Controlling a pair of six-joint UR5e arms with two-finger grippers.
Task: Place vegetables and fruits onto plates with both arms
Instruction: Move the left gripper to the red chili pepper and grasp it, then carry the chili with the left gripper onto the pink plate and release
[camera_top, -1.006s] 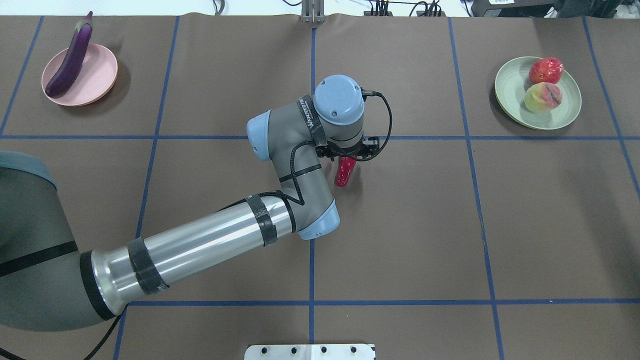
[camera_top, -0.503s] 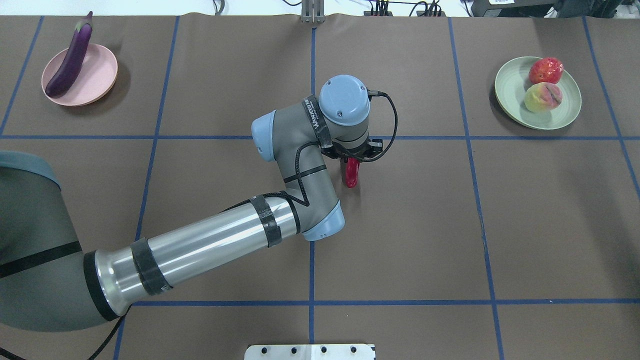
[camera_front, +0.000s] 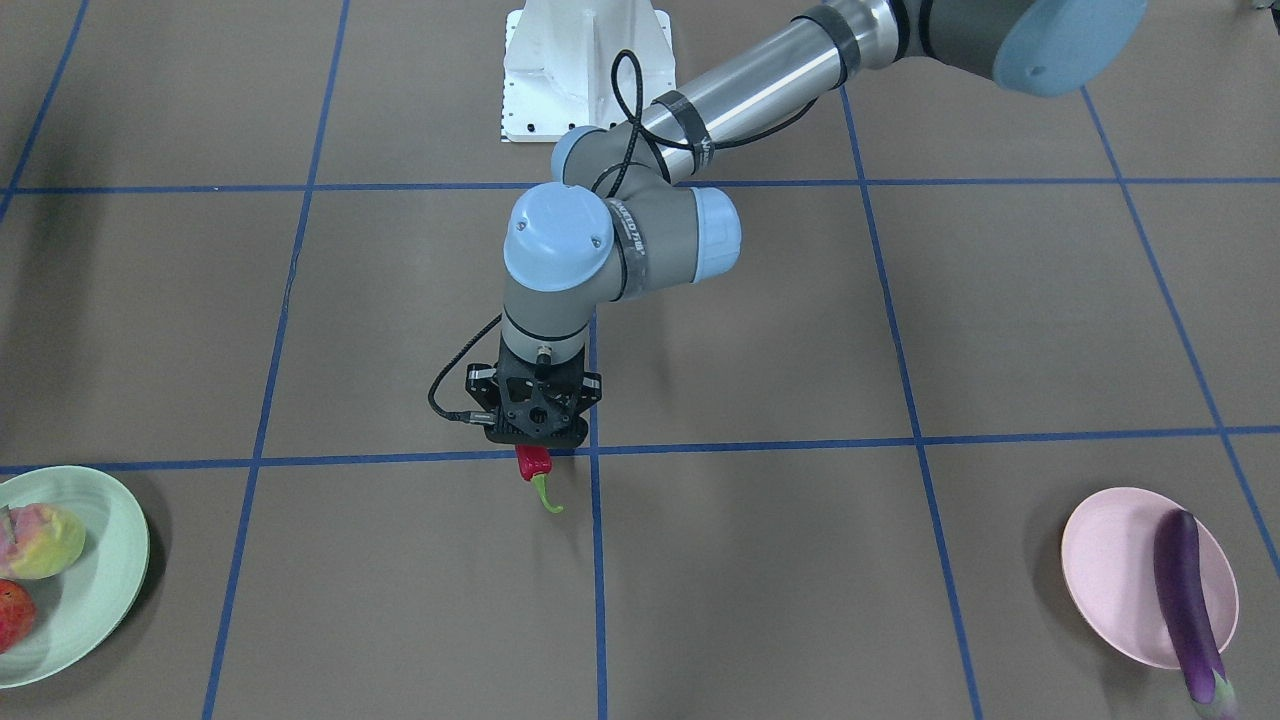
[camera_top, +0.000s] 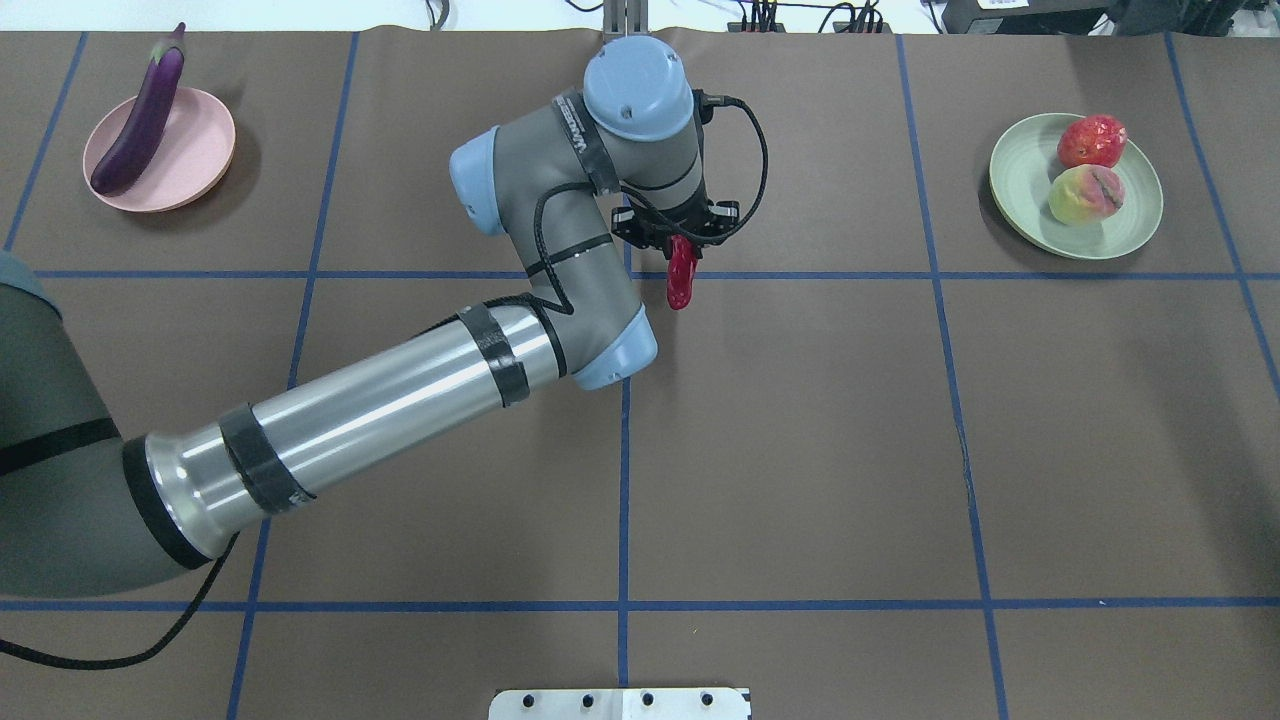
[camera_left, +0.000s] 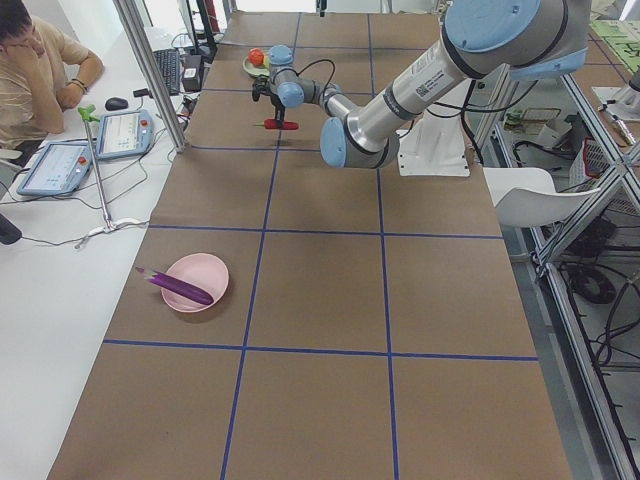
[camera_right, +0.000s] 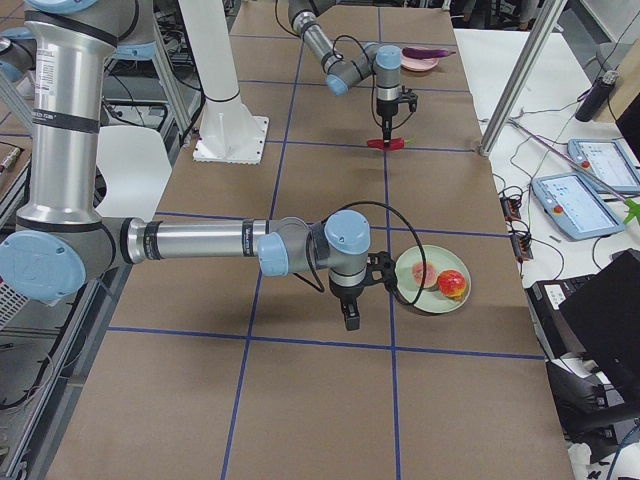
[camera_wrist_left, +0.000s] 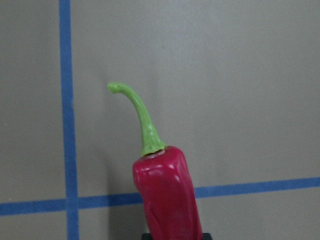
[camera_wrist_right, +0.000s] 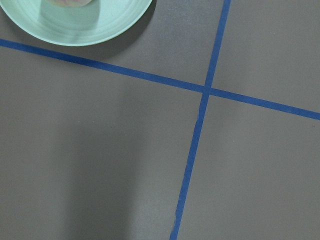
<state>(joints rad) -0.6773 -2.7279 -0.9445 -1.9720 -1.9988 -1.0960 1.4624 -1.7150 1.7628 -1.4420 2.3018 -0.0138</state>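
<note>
My left gripper (camera_top: 680, 243) is shut on the wrinkled red chili (camera_top: 681, 284) and holds it above the table's middle, green stem pointing away from me; the left wrist view shows the chili (camera_wrist_left: 167, 200) close up. It also shows in the front view (camera_front: 533, 463). The purple eggplant (camera_top: 140, 115) lies across the pink plate (camera_top: 200, 150) at the far left. The peach (camera_top: 1087, 195) and the bumpy red-orange fruit (camera_top: 1092, 140) sit on the green plate (camera_top: 1020, 180) at the far right. My right gripper (camera_right: 350, 315) hangs beside the green plate (camera_right: 415, 292); I cannot tell its state.
Blue tape lines cross the brown table. The white base block (camera_top: 620, 703) is at the near edge. An operator (camera_left: 35, 70) sits beyond the far side with tablets and cables. The right wrist view shows the green plate's rim (camera_wrist_right: 100, 30) and bare table.
My left arm has carried the chili toward the far side of the table and a little to the left. The plates and the other produce have not moved.
</note>
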